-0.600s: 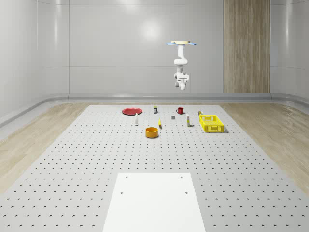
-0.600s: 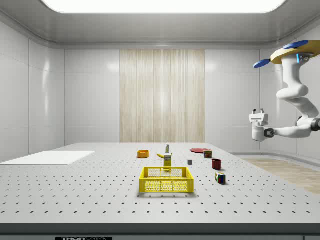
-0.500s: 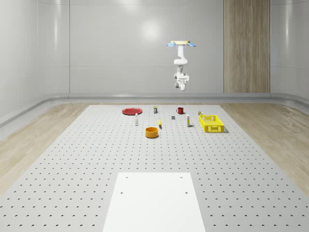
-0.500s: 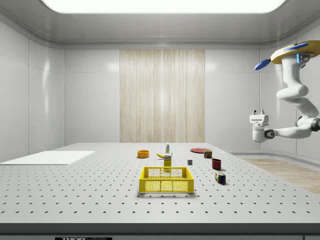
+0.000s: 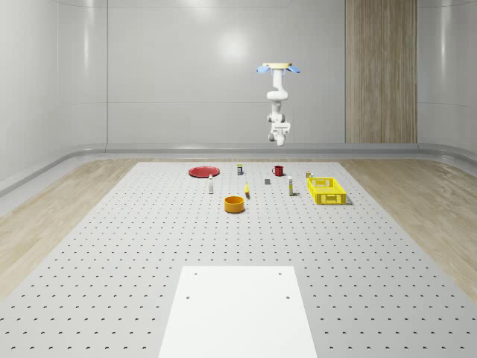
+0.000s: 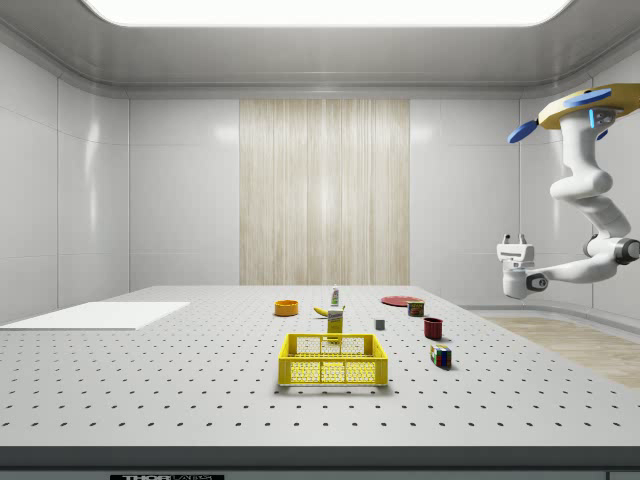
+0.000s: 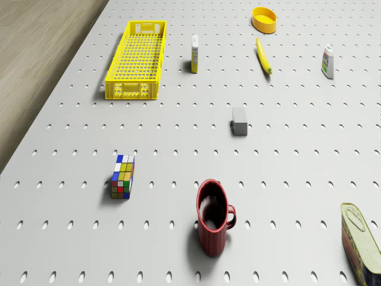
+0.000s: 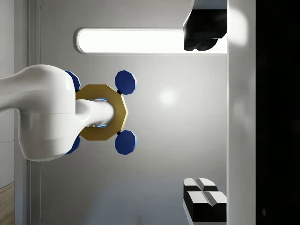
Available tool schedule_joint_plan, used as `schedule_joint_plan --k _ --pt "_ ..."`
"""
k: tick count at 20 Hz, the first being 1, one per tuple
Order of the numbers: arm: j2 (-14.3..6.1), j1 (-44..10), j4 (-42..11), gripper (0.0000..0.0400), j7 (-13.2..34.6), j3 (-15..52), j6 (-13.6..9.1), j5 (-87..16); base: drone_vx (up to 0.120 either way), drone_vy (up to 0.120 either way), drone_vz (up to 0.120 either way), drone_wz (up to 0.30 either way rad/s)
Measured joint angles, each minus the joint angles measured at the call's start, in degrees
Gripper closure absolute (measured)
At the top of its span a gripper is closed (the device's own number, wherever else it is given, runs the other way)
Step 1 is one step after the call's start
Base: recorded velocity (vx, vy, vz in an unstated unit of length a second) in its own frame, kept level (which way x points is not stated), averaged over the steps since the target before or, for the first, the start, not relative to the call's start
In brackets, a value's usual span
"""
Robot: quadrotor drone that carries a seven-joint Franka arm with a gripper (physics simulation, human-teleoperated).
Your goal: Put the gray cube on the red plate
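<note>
- pale glossy walls, one wood-slat panel
- wood floor around gray perforated table
- white sheet on table
- long ceiling light

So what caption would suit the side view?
Drone hovers high beyond the table's far edge, gripper pointing upward, gray cube untouched.

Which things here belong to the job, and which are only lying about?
Job: small gray cube; flat red plate.

Lying about: yellow mesh basket, dark red mug, multicoloured puzzle cube, yellow banana, orange bowl.
</note>
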Motion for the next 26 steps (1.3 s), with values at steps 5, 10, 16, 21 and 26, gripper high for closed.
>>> schedule_joint_plan --k 5,10,16,21,26 --pt "0.9 -0.1 2.4 0.0 0.0 0.0 -1.3 0.0 0.104 -0.12 0.0 0.0" --pt "1.2 -0.1 3.3 0.0 0.0 0.1 -1.6 0.0 0.12 -0.12 0.0 0.0" --pt "1.1 -0.2 3.4 0.0 -0.1 0.1 -1.6 0.0 0.12 -0.12 0.0 0.0" --pt "1.0 -0.2 3.4 0.0 -0.1 0.1 -1.4 0.0 0.12 -0.12 0.0 0.0" --pt "0.9 -0.2 3.2 0.0 -0.1 0.2 -1.2 0.0 0.12 -0.12 0.0 0.0"
